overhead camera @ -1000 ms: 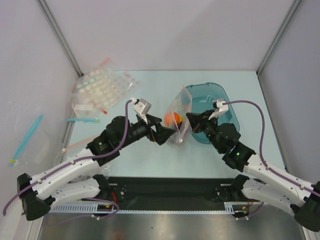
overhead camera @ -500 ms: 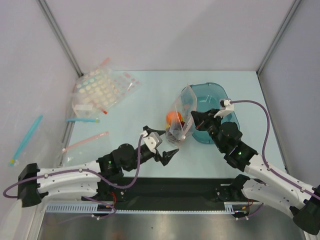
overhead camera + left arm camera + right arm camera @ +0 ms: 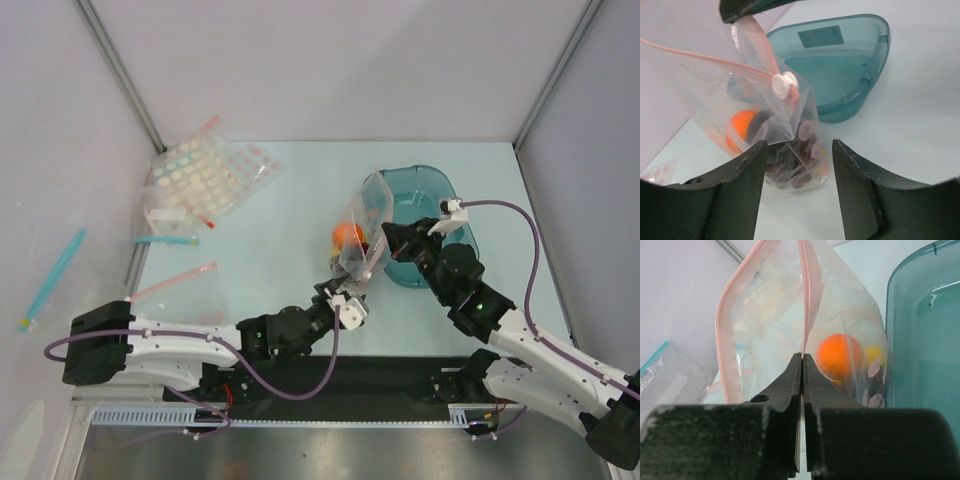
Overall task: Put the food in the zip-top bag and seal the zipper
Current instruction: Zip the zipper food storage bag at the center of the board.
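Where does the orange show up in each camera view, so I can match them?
Top external: orange near centre, in the bag, left of the tray.
Left wrist: orange left of centre, low in the bag.
Right wrist: orange right of centre, behind bag film.
Shared landmark: the tray, upper right in left wrist, right edge in right wrist.

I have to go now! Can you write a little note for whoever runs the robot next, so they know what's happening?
Left gripper: open, jaws either side of the top corner of the zip-top bag.
Right gripper: shut on the bag's edge, holding it up beside the teal tray.
Done: food, orange included, is in the bag.
To do: press the zipper shut; the mouth gapes.
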You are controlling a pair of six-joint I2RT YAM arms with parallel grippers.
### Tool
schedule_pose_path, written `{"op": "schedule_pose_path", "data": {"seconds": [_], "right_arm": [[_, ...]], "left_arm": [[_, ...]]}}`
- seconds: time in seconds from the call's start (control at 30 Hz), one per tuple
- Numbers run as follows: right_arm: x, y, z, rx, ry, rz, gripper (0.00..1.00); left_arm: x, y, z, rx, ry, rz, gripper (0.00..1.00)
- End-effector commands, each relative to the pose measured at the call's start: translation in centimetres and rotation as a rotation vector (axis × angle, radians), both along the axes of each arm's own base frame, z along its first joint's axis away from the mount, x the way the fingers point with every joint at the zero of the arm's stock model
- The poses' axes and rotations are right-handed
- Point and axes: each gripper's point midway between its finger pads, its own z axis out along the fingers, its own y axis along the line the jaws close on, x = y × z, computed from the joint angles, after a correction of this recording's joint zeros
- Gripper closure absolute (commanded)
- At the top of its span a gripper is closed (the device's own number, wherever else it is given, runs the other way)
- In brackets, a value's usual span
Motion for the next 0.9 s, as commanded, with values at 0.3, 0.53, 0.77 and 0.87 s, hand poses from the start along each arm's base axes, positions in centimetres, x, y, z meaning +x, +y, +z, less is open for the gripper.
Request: {"op": "schedule_pose_path", "data": {"seconds": [0.3, 0.53, 0.77, 0.87], "right_arm": [[0.0, 0.0, 2.5, 0.059, -0.041, 0.001, 1.00], [0.0, 0.2, 2.4, 0.056, -0.041, 0.009, 1.00], [-0.1, 0.2, 2.5, 0.051, -0.048, 0.013, 1.00], [-0.2, -0.1, 2.9, 0.028, -0.068, 0.012, 0.87]], "left_arm": [[1.4, -0.5, 5.1, -0.145, -0.086, 0.085, 0.44], [1.9, -1.3, 5.0, -0.127, -0.103, 0.111, 0.60], [2.1, -0.5, 6.0, -0.162, -0.119, 0.130, 1.00], [1.8, 1.5, 7.4, -0.253, -0.109, 0.134, 1.00]]}}
